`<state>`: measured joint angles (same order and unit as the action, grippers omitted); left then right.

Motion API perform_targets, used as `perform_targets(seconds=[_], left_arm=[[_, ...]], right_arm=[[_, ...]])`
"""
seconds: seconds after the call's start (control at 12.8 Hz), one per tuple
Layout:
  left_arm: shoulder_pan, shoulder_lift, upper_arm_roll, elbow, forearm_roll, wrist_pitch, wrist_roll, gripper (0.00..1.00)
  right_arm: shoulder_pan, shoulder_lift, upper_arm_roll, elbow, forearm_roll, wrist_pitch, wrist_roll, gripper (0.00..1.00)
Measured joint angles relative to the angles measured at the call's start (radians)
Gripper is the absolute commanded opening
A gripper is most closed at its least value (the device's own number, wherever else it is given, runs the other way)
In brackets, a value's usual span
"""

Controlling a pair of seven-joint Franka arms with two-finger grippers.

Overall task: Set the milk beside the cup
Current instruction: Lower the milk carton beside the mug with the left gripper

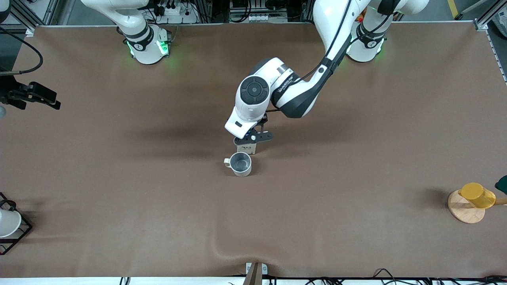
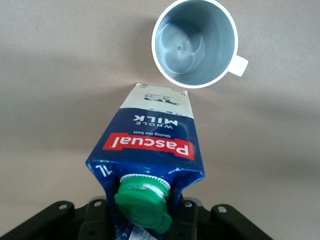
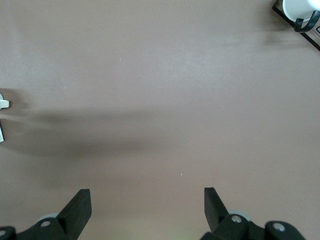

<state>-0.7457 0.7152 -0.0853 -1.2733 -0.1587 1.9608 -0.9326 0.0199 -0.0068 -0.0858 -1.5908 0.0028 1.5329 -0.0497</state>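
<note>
The milk point(image 2: 150, 145), a dark blue carton with a green cap and a red label band, is gripped at its gabled top by my left gripper point(image 2: 145, 210), which is shut on it. In the front view the left gripper point(image 1: 252, 138) is over the table's middle, and the carton's pale lower part point(image 1: 246, 148) shows just under it. The cup point(image 1: 240, 163), a pale grey mug with a small handle, stands right beside the carton, nearer to the front camera; it also shows in the left wrist view point(image 2: 195, 42). My right gripper point(image 1: 47, 97) waits open and empty over the right arm's end of the table point(image 3: 147, 200).
A yellow cup point(image 1: 477, 195) sits on a round wooden disc point(image 1: 465, 213) at the left arm's end. A white cup in a black wire rack point(image 1: 8, 223) stands at the right arm's end, also seen in the right wrist view point(image 3: 300, 10). The brown cloth has a wrinkle point(image 1: 222, 247) near the front edge.
</note>
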Motion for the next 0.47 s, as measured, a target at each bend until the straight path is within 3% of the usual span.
perform_targets(seconds=[0.23,0.47], left_arm=[[0.0,0.001,0.0,0.018,0.0,0.006,0.0,0.22],[-0.001,0.002,0.002,0.02,0.0,0.025,0.0,0.31]], right_arm=[[0.0,0.0,0.003,-0.002,0.0,0.0,0.001,1.0],[0.0,0.0,0.008,-0.002,0.0,0.0,0.001,1.0]])
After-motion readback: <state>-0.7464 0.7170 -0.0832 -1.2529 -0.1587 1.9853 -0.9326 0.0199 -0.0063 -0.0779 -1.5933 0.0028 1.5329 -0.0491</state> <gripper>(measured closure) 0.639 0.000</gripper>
